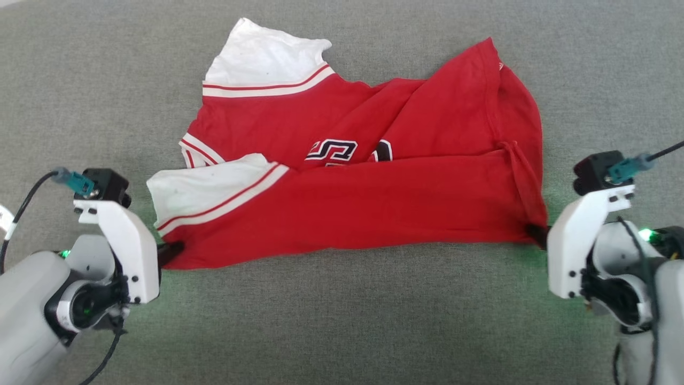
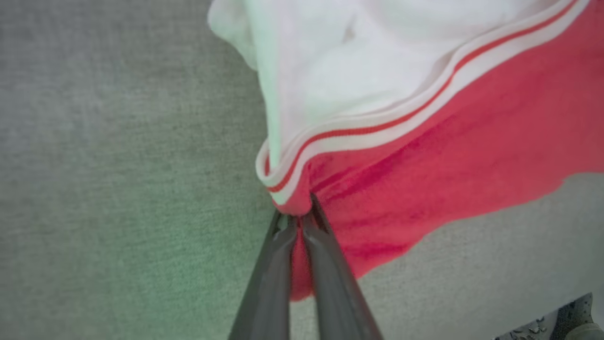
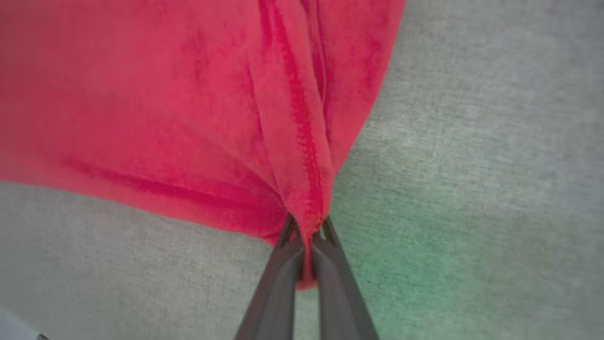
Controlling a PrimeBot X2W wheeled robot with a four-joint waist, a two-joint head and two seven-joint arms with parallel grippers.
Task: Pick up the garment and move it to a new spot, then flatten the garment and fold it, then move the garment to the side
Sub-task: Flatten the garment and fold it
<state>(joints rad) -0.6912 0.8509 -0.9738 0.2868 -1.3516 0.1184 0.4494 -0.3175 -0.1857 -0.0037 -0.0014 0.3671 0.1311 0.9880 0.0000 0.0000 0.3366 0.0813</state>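
The garment (image 1: 352,208), a red jersey with white panels and striped trim, lies crumpled and partly folded across the middle of the grey surface. Black-and-white lettering peeks out near its centre. My left gripper (image 1: 175,249) is shut on the garment's near left corner, where red cloth (image 2: 424,170) meets the striped trim, pinched between the dark fingers (image 2: 278,255). My right gripper (image 1: 535,233) is shut on the near right corner, with a bunched red seam (image 3: 302,156) squeezed between its fingers (image 3: 325,264). The near edge stretches between the two grippers.
A grey fabric surface (image 1: 342,321) spreads all around the garment. Green light from the wrists tints the cloth beside each gripper. A pale object (image 2: 561,321) shows at the lower right corner of the left wrist view.
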